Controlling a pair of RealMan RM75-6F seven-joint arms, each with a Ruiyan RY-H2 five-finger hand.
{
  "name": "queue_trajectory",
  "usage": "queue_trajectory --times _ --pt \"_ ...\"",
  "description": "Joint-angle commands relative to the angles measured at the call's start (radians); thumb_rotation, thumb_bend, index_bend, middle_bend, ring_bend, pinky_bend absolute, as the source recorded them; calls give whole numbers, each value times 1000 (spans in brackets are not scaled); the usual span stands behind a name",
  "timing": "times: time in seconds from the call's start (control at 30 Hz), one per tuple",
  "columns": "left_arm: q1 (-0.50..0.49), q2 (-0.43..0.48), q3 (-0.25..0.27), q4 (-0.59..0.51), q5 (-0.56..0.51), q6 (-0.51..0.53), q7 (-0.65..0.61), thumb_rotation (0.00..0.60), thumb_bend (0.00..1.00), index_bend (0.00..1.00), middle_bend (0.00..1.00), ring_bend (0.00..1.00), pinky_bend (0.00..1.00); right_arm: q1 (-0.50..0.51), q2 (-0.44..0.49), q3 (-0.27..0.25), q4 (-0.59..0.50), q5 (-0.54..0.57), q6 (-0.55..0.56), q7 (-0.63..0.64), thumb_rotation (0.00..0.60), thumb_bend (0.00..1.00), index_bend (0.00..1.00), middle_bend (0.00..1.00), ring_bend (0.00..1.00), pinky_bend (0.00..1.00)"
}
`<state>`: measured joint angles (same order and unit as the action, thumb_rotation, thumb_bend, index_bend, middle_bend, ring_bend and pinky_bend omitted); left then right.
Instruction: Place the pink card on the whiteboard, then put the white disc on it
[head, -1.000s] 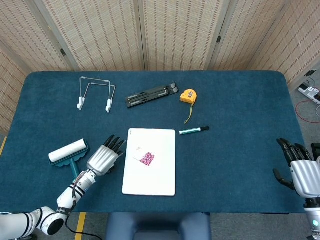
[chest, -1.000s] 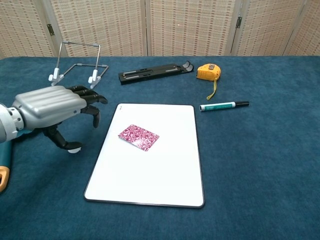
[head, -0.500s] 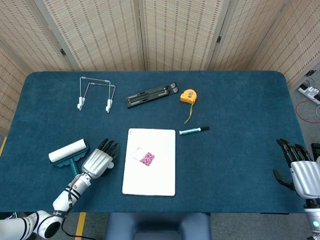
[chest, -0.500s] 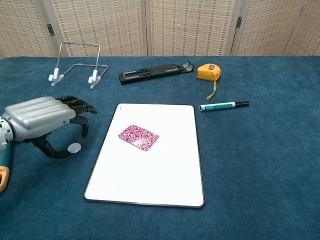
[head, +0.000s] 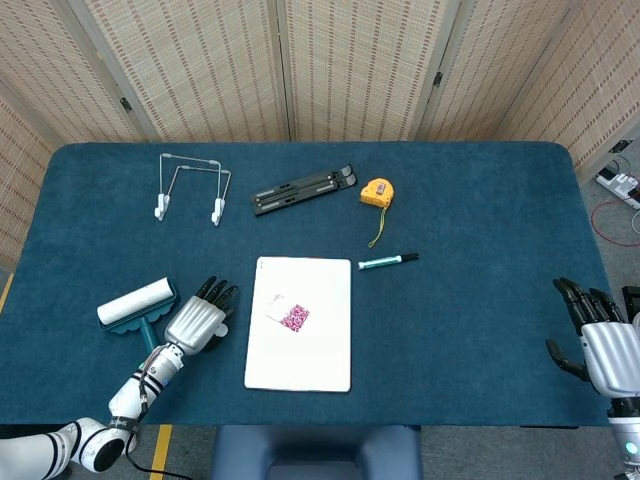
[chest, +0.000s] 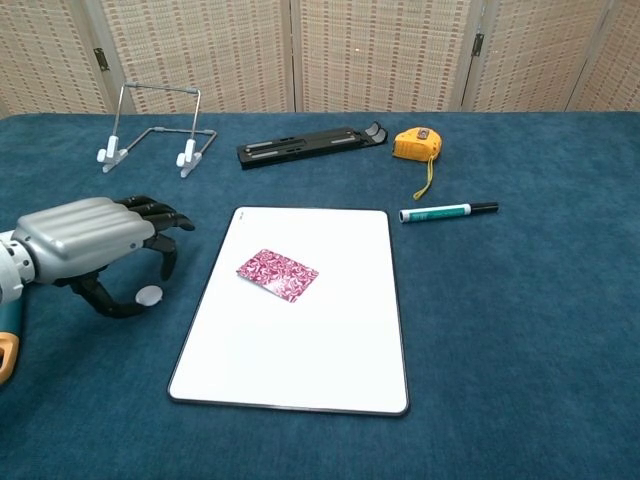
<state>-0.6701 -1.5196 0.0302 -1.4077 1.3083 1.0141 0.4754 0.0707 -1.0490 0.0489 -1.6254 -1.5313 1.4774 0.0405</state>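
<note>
no legible text, marker (chest: 448, 211) label too small, tape measure (chest: 417, 143) label unreadable

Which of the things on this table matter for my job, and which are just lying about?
For the job: pink card, whiteboard, white disc, left hand.
Lying about: wire stand, black bar, tape measure, marker, lint roller.
</note>
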Motion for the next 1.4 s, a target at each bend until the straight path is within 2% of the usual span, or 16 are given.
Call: queue_trajectory --times 0.03,0.97,1.23,1.4 --pt "0 -1 -3 2 0 -7 4 600 326 460 122 66 0 0 0 1 0 1 0 0 600 368 32 126 182 118" --pt "14 -15 -26 35 27 -28 -33 600 375 530 137 71 0 1 -1 -4 -20 0 -5 -25 600 368 32 126 183 118" --pt "-16 10 -77 -26 29 -38 -59 600 376 530 138 72 0 -2 5 -2 -28 -3 5 -34 600 367 32 126 182 118" --pt "-61 -5 -121 -59 17 -62 -30 600 377 530 139 74 0 -2 6 -4 -28 -2 1 -34 600 368 32 126 183 118"
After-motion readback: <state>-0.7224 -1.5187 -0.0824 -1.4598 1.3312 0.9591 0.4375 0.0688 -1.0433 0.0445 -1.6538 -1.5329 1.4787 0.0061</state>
